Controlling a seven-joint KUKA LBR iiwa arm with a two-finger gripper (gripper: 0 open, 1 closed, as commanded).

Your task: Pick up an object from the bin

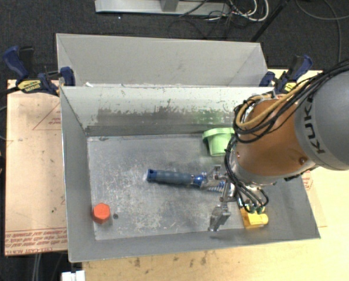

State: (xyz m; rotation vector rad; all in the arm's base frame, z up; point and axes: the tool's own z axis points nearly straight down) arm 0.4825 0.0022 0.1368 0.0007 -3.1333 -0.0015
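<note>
The gripper (219,216) is seen at 5 o'clock beside a yellow block (254,219); whether it is spread cannot be told. "KUKA" is printed on the arm (332,122).

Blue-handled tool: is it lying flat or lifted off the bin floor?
Lying flat. The blue-handled tool rests lengthwise on the bin floor, handle toward the view's left, its metal end near the gripper.
</note>
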